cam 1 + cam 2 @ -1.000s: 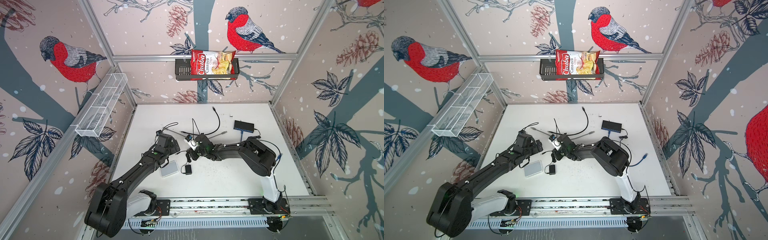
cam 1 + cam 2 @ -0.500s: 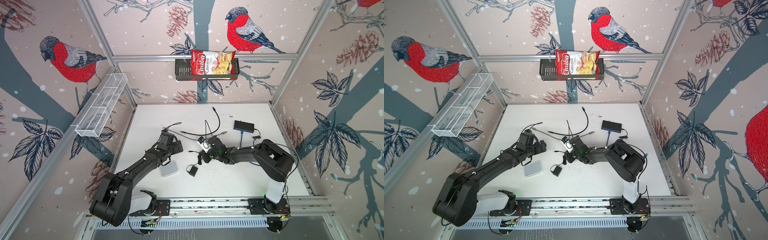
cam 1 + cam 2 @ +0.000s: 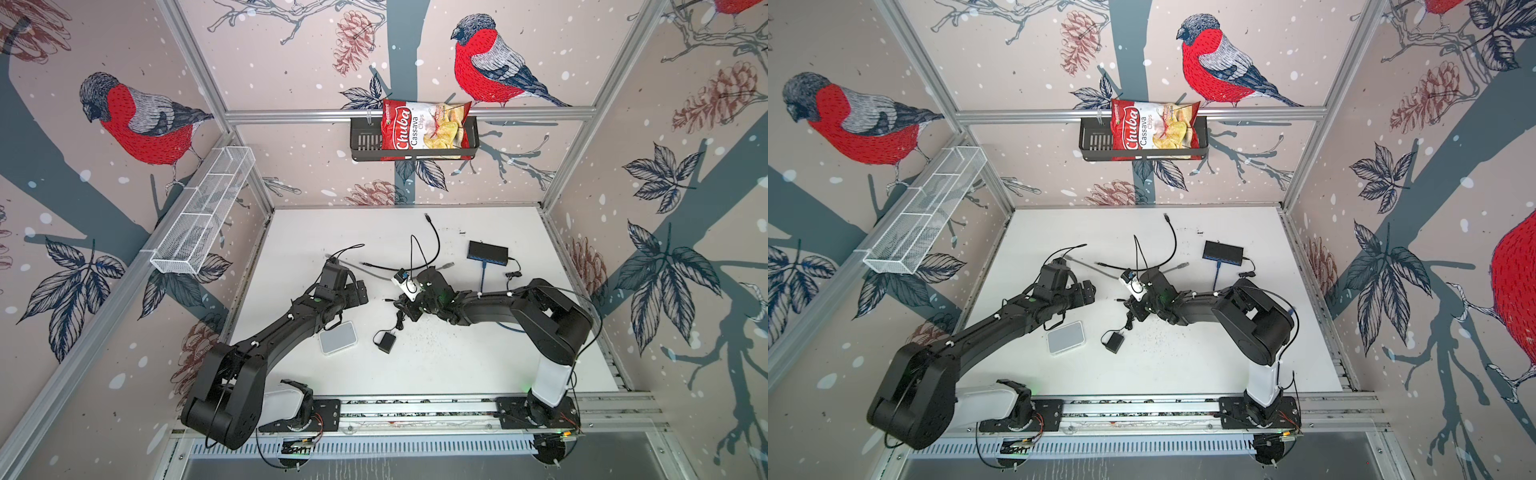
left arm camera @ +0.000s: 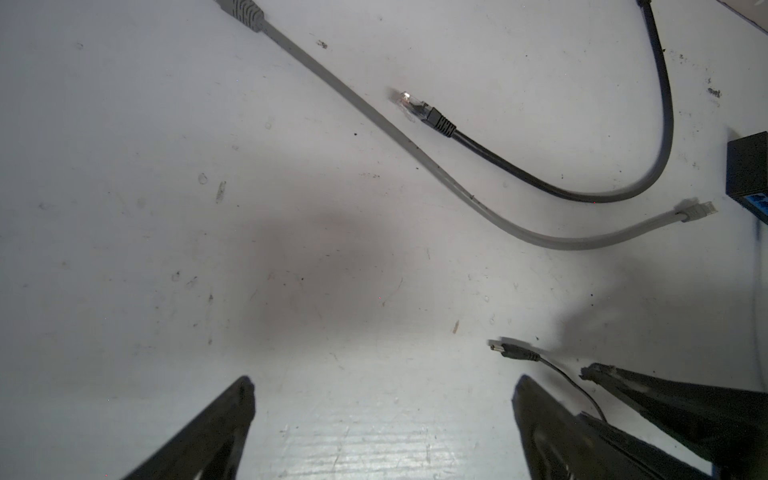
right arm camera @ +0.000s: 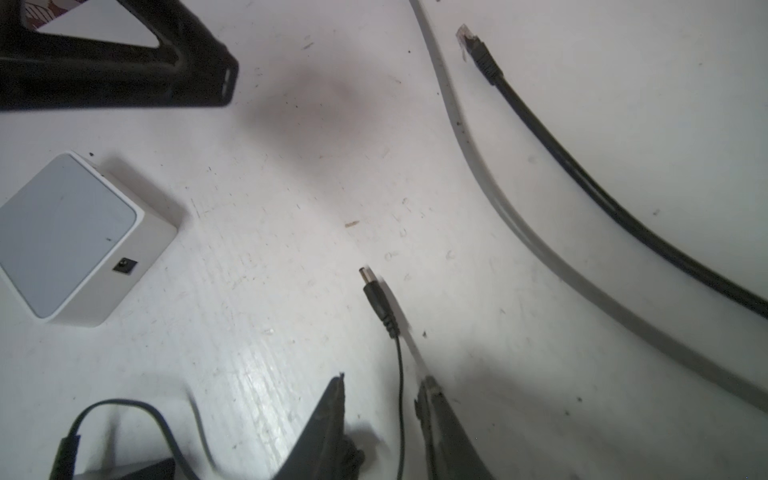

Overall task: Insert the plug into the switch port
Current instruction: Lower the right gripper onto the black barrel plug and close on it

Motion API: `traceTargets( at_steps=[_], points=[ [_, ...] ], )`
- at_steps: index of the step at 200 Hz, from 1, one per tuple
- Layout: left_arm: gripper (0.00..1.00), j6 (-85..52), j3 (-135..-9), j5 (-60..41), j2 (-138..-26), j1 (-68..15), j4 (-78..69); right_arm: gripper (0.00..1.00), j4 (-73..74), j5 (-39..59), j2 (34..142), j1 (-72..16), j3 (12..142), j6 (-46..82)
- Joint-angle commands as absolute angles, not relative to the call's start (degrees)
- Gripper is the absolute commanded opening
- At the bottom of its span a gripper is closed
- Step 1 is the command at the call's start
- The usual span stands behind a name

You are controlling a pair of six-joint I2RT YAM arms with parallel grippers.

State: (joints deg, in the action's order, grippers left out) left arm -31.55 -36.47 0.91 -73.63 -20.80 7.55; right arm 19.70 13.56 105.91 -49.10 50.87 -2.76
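- White tabletop [image 3: 457, 365] carries switch [image 5: 70, 237] and plug [image 5: 376, 297], well apart.
- left tool [image 4: 382, 380]: spread wide.
- right tool [image 5: 384, 386]: narrowly parted around the cord [image 5: 400, 365].

**Bright, even light; softness in the wrist views**

Both top views are bright and sharp, lit softly from above, with wide-angle stretching toward the edges. The white table [image 3: 457, 365] is nearly washed out. In both wrist views a diffuse dark shadow lies on the table, and the thin black cord [image 5: 400, 395] shows no motion smear.
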Motion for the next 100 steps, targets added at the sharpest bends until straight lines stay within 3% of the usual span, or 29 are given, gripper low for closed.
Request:
traceTargets(
  at_steps=[1, 100],
  points=[
    [0.96, -31.47, -36.26, -0.15, -73.48, -20.66, 5.38, 0.37, 21.71, 15.89, 106.4, -49.13, 52.03, -5.72],
    [0.96, -31.32, -35.59, 0.43, -72.77, -20.65, 5.89, 0.38, 22.73, 13.98, 112.31, -49.55, 54.99, -6.94]
  ],
)
